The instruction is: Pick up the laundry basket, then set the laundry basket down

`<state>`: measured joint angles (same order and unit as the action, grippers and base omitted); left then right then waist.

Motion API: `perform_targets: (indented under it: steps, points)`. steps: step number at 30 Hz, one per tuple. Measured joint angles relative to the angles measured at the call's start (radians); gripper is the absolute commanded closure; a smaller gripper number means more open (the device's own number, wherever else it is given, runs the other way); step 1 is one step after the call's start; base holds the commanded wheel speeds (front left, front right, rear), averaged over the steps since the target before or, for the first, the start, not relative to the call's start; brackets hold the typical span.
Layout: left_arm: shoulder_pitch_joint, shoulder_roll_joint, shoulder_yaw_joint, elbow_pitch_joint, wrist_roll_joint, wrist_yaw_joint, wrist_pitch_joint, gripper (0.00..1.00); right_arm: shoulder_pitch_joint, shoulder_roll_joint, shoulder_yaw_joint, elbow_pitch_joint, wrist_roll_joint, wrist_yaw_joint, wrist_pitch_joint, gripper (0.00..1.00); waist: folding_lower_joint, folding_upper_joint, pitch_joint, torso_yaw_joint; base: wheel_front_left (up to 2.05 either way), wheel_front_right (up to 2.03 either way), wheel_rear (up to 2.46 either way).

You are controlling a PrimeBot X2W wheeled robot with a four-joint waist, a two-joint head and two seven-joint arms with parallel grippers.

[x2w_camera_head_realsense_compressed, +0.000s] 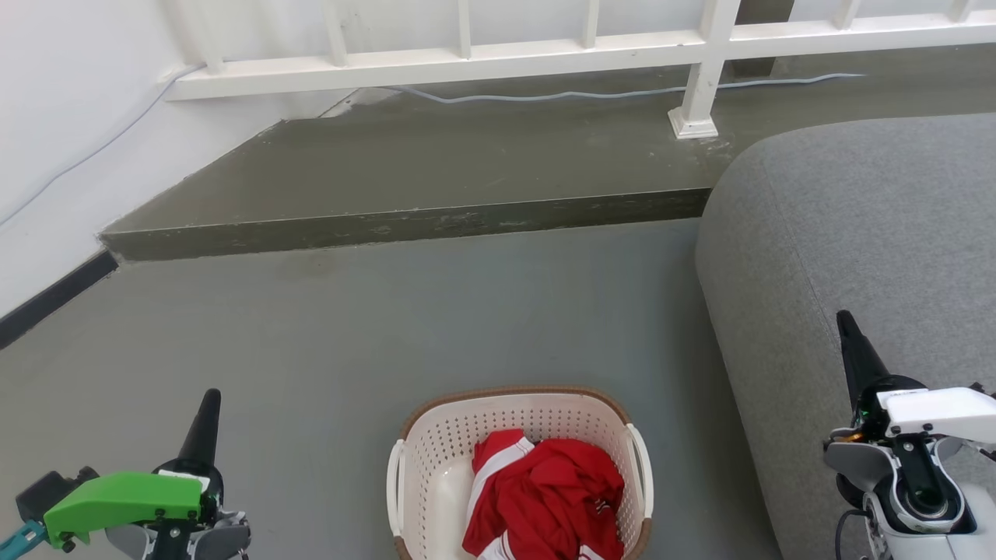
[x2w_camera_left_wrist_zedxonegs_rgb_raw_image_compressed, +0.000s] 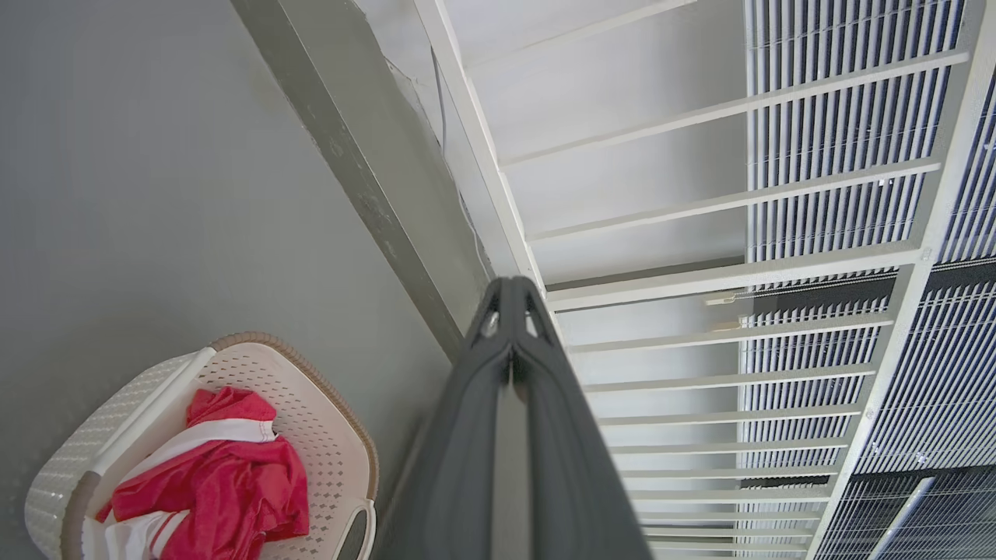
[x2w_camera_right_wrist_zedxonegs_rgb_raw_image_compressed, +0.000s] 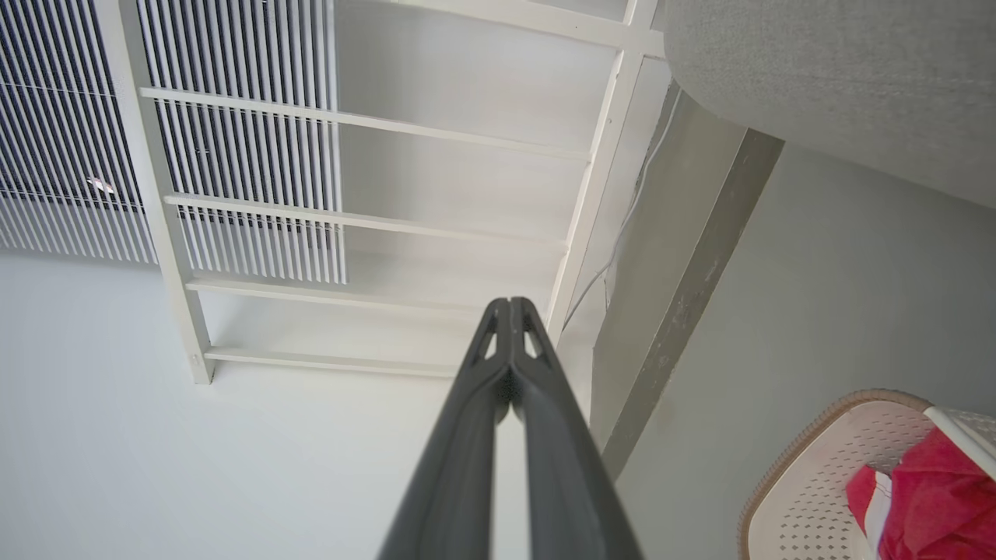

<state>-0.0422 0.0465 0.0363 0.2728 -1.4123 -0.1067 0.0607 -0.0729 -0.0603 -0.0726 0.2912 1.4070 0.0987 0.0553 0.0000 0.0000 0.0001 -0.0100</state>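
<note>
The laundry basket (x2w_camera_head_realsense_compressed: 443, 459) is sitting upright on the grey floor (x2w_camera_head_realsense_compressed: 373, 327) at 6 o'clock in the head view, partly cut off by the bottom edge. A crumpled red and white garment (x2w_camera_head_realsense_compressed: 552, 490) is lying inside it, toward its 4 o'clock side.

The left gripper (x2w_camera_head_realsense_compressed: 208, 400) is hovering at 8 o'clock, well apart from the basket. In the left wrist view its fingers (x2w_camera_left_wrist_zedxonegs_rgb_raw_image_compressed: 498, 404) are pressing together along their length and are holding nothing.

The right gripper (x2w_camera_head_realsense_compressed: 846, 323) is hovering at 4 o'clock, in front of the grey sofa (x2w_camera_head_realsense_compressed: 856, 202) and clear of the basket. The right wrist view is showing its fingers (x2w_camera_right_wrist_zedxonegs_rgb_raw_image_compressed: 475, 435) likewise closed tip to tip and empty. Neither gripper is touching the basket's handles.

A raised step (x2w_camera_head_realsense_compressed: 467, 163) is running across at 12 o'clock, with a white railing (x2w_camera_head_realsense_compressed: 545, 53) standing on it and a pale cable (x2w_camera_head_realsense_compressed: 583, 95) lying along it.
</note>
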Motion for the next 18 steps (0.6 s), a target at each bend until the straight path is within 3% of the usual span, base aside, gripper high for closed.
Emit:
perform_targets:
  steps: [18]
  points:
    - [-0.018,-0.009,0.049,0.005,-0.187,-0.013,0.053,1.00,0.000,0.021,-0.063,-0.004,0.191,0.019,0.053,1.00,0.0000,0.0000,0.003,0.010,0.00,0.00,0.00]
